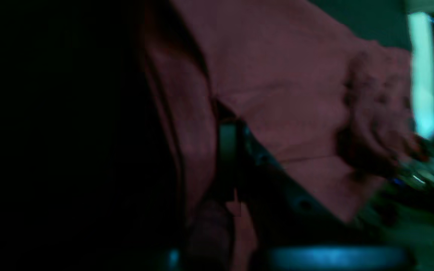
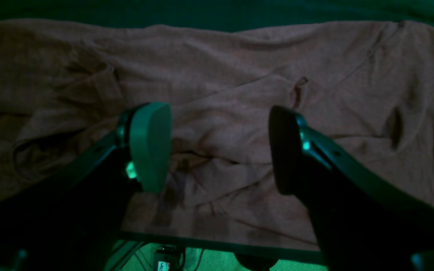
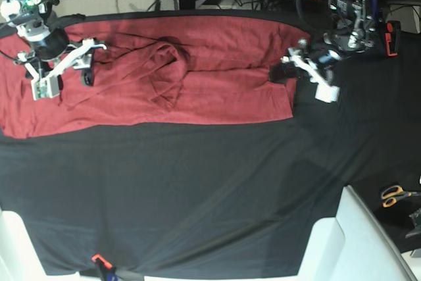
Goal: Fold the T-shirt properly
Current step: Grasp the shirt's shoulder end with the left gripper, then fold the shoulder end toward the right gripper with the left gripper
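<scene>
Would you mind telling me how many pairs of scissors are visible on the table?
1. The orange-handled scissors lie on the black cloth sheet at the base view's right edge. Others could be hidden beyond the frame.

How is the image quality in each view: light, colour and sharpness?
Left wrist view: very dark, blurred, left half nearly black; the T-shirt looks purplish. Right wrist view: dim with a green cast, but the right gripper and the wrinkles are fairly sharp. Base view: bright, evenly lit, true red colour.
</scene>
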You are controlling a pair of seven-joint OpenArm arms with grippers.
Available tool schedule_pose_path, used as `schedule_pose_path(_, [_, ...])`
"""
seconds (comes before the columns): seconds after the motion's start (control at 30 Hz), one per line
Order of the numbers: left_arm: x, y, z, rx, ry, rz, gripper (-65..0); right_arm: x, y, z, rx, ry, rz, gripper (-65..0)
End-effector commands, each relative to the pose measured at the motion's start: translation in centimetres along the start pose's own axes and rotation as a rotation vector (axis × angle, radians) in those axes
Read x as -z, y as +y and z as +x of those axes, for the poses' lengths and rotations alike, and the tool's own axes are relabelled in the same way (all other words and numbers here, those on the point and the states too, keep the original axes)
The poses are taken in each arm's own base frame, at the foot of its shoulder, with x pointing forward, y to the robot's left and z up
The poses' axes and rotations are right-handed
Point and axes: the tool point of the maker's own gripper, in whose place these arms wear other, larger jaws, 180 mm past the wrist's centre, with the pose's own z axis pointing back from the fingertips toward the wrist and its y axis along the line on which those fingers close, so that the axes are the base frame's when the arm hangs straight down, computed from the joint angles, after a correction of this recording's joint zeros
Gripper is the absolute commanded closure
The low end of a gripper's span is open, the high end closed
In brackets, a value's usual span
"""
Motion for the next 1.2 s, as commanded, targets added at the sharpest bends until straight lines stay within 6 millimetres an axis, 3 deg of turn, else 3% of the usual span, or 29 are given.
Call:
schedule_pose_path(0.0, [-1.7, 1.3, 2.5, 0.039, -0.047, 0.039, 0.0, -0.2, 0.0, 1.1, 0.0, -0.043, 0.002, -38.9])
schedule_pose_path(0.2, [-4.9, 2.4, 5.0, 0.153, -0.07, 0.092, 0.0, -0.2, 0.1, 1.2, 0.0, -0.046, 0.008, -38.9])
schedule_pose_path(0.4, [-7.4, 2.3, 5.0, 0.207, -0.085, 0.137, 0.0, -0.2, 0.1, 1.2, 0.0, -0.046, 0.008, -38.9])
schedule_pose_path(0.6, [-8.4, 0.2, 5.7, 0.239, -0.109, 0.196, 0.0, -0.2, 0.1, 1.2, 0.0, -0.046, 0.008, -38.9])
schedule_pose_path(0.73, [-7.3, -2.8, 5.8, 0.259, -0.113, 0.177, 0.0, -0.2, 0.1, 1.2, 0.0, -0.046, 0.008, -38.9])
schedule_pose_path(1.17, [0.0, -12.1, 1.5, 0.214, -0.014, -0.014, 0.0, -0.2, 0.0, 1.1, 0.001, -0.044, 0.003, -38.9])
